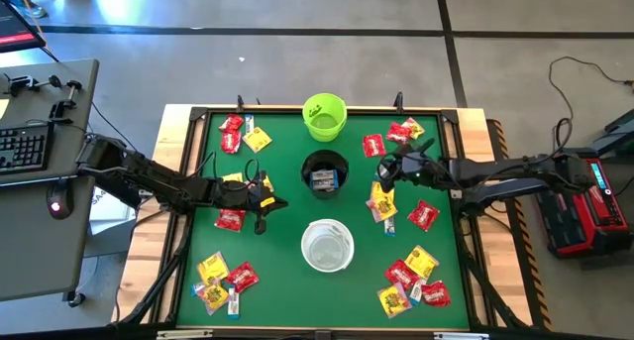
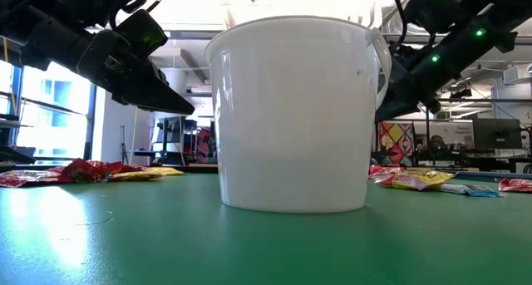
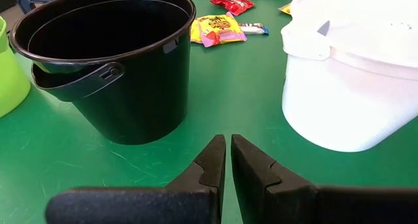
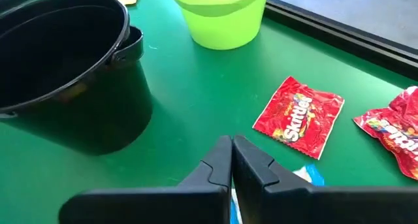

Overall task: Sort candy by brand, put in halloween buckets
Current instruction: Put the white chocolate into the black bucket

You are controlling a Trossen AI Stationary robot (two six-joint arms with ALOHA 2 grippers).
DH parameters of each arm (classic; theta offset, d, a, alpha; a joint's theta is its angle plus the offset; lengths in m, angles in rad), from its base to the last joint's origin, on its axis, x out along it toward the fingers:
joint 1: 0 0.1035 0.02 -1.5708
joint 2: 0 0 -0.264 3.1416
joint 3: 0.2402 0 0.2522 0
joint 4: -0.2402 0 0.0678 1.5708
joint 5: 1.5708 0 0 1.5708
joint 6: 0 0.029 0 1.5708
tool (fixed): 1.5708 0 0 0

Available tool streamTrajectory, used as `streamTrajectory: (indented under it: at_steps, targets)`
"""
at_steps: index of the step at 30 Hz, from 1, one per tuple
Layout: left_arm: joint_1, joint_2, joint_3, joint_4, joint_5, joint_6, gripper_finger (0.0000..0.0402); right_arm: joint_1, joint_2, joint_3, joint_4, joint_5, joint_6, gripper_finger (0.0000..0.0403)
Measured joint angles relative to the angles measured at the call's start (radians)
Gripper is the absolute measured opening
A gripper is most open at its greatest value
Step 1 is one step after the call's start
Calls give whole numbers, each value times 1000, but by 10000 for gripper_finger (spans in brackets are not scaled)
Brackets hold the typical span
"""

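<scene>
Buckets stand in a line down the middle of the green counter (image 1: 287, 281): the lime green bucket (image 1: 325, 117) at the far edge, the black bucket (image 1: 325, 173) in the centre with blue-and-white packets lying inside it, and the white bucket (image 1: 327, 245) nearest the front. Candy lies scattered in clusters on both sides, red and yellow packets (image 1: 226, 279) at front left, others at far left, far right and front right. Left gripper (image 1: 264, 209) hangs just left of the gap between the black and white buckets, its fingers (image 3: 212, 162) closed together with nothing between them. Right gripper (image 1: 384, 173) hangs just right of the black bucket, fingers likewise pressed together and empty; a red Skittles packet (image 4: 299, 117) lies flat on the counter just beyond them, with a blue-and-white wrapper (image 4: 308, 176) partly hidden beside the fingers.
</scene>
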Motion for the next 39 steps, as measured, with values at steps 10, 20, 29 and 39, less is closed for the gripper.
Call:
streamTrajectory:
  at_steps: [10,20,29,39]
  targets:
    - [0,0,0,0,0,-5,17,-50,20,0,-163,-5,151,80]
    - [0,0,0,0,-4,-16,17,-71,214,1,-140,-28,529,246]
    - [0,0,0,0,-5,-14,17,-71,391,1,-14,45,629,258]
    - [0,0,0,0,-5,-13,17,-82,520,143,-110,101,567,257]
